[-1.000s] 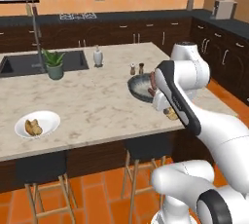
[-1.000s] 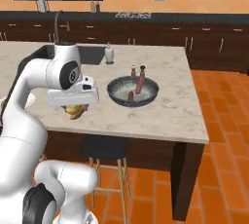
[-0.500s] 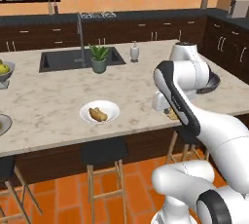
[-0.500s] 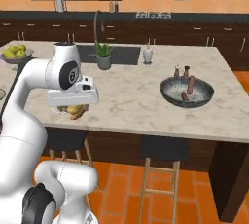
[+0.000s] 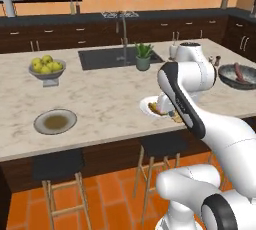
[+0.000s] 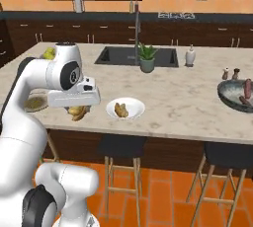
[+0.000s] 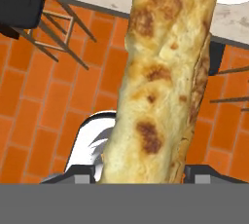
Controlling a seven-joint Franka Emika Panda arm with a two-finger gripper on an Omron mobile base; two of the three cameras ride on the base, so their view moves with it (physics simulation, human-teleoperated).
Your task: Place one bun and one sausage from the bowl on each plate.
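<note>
Gripping bun [image 7: 165, 72] | gripper [image 6: 78, 112] at counter [image 6: 188, 107] front edge; white plate [image 6: 126, 107] beside

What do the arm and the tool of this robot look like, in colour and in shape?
The arm is glossy white, made of thick rounded segments. A dark round cap sits on the joint in the right base view. The wrist ends in a white boxy block with small dark spots, and the tool hangs below it. No loose cables are visible. The base is a rounded white body with a dark grey ring.
</note>
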